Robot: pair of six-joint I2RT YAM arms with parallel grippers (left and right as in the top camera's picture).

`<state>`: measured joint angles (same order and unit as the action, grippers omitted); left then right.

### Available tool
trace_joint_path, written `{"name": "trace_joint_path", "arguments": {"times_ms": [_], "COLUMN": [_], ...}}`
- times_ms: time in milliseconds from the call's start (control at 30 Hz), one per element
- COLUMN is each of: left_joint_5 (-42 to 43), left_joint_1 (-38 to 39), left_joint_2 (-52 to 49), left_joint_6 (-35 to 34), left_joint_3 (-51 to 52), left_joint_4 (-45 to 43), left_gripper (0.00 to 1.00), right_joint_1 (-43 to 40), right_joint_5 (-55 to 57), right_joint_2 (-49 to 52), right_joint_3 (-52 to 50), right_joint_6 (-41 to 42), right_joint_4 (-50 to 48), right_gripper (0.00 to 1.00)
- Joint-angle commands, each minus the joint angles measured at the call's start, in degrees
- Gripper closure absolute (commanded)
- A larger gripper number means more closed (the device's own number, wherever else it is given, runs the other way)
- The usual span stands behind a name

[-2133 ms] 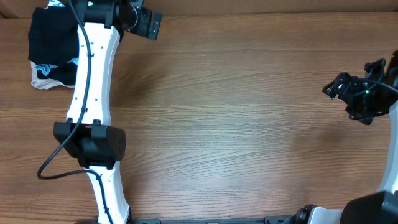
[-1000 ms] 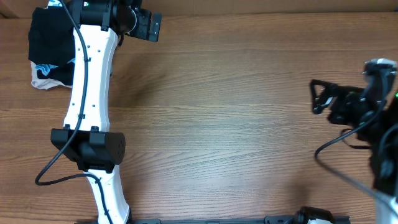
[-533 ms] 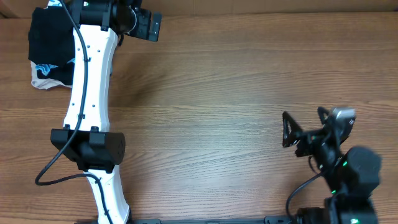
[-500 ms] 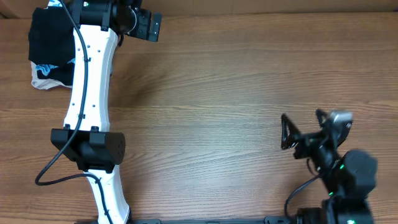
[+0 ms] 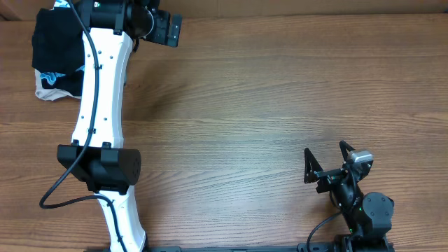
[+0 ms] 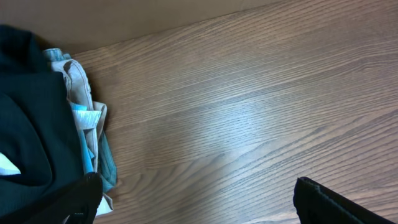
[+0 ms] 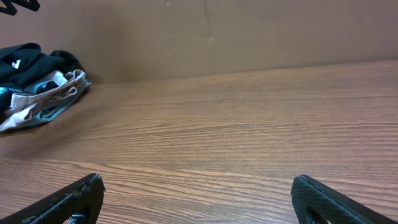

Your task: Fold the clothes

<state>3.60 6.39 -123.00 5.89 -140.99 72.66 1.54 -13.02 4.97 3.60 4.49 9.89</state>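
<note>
Wood-grain counter (image 5: pixel 245 105): the plain black thin-fabric garment (image 5: pixel 54 38) lies bunched on a pile of other clothes (image 5: pixel 50 87), far left. The left pincer (image 6: pixel 196 205) and right pincer (image 5: pixel 325 150) gape wide, empty. Folding isn't begun; the left likely needs to grab the garment next.

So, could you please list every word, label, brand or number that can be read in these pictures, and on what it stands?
No text can be read here.
White mark on the black garment: too small and blurred to read.
Light-blue fabric and beige fabric: no lettering shows.
</note>
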Motion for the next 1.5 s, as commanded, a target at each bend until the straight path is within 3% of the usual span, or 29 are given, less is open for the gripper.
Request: {"name": "trace_joint_path", "arguments": {"times_ms": [0, 233, 467, 600, 1467], "left_joint_5": [-0.44, -0.44, -0.44, -0.44, -0.44], "left_joint_1": [0.37, 0.37, 0.37, 0.37, 0.37], "left_joint_2": [1.51, 1.51, 1.51, 1.51, 1.51], "left_joint_6": [-1.22, -1.22, -1.22, -1.20, -1.22], "left_joint_3": [-1.14, -1.14, -1.14, -1.14, -1.14], "left_joint_4": [0.02, 0.02, 0.00, 0.02, 0.02], "left_gripper": [0.00, 0.00, 0.00, 0.00, 0.00], "right_joint_1": [0.39, 1.14, 2.21, 2.29, 2.29], "right_joint_5": [2.16, 5.57, 8.15, 10.64, 12.55], "right_joint_2": [-2.49, -4.92, -4.85, -4.85, -4.81], "right_joint_3": [-0.96, -1.20, -3.15, -3.15, -3.15], "right_joint_6": [-0.04, -0.02, -0.02, -0.07, -0.02], "right_joint_4": [-1.07, -1.64, -9.16, -5.16, -5.16], "right_gripper": [0.00, 0.00, 0.00, 0.00, 0.00]}}
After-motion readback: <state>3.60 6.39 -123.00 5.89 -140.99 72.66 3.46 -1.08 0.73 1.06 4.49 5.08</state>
